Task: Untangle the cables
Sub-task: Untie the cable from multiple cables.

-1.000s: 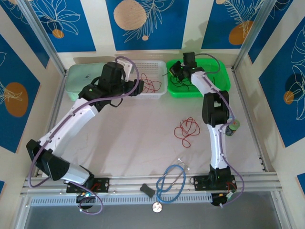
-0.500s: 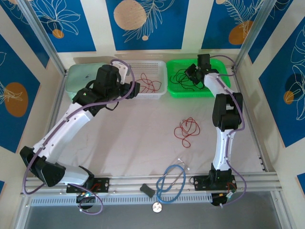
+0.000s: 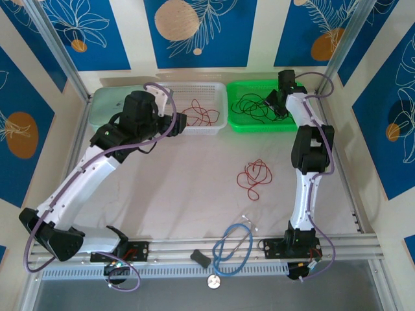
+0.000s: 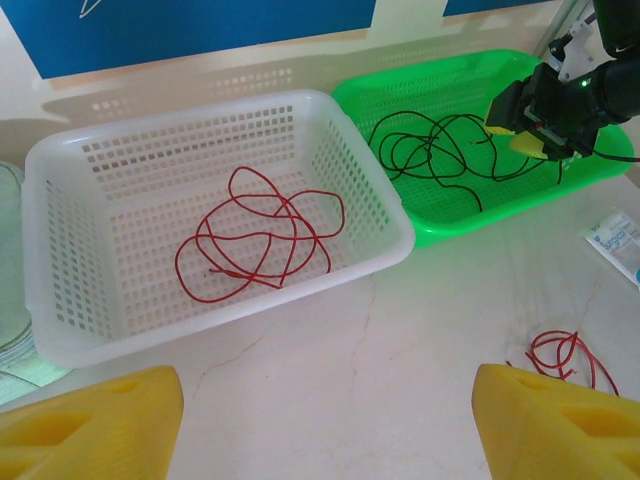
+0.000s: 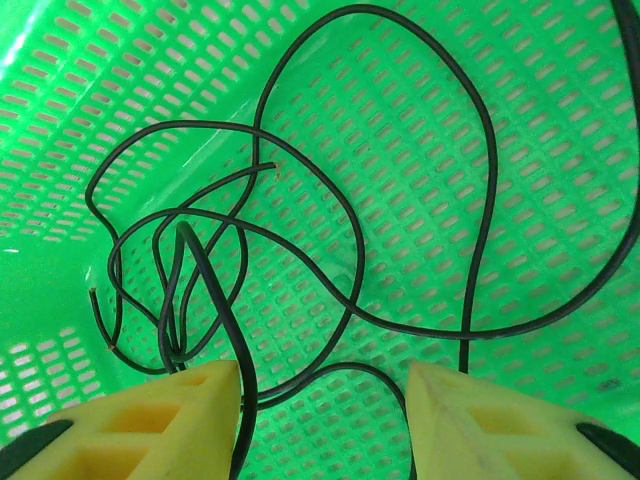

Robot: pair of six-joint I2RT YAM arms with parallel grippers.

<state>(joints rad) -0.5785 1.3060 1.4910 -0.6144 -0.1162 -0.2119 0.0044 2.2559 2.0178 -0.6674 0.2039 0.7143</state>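
On the table (image 3: 194, 188), the white basket (image 4: 60, 330) has a red cable (image 4: 255, 240) in it. The right gripper (image 5: 322, 385) has swung over to the right end of the green basket (image 4: 450, 232) and its fingers are closing around the black cable (image 5: 493, 160) on the mesh. Looks like a grasp under way. The left gripper (image 4: 325, 385) has backed off, fingers apart and empty. The loose red cable (image 3: 254, 176) out on the table is probably next.
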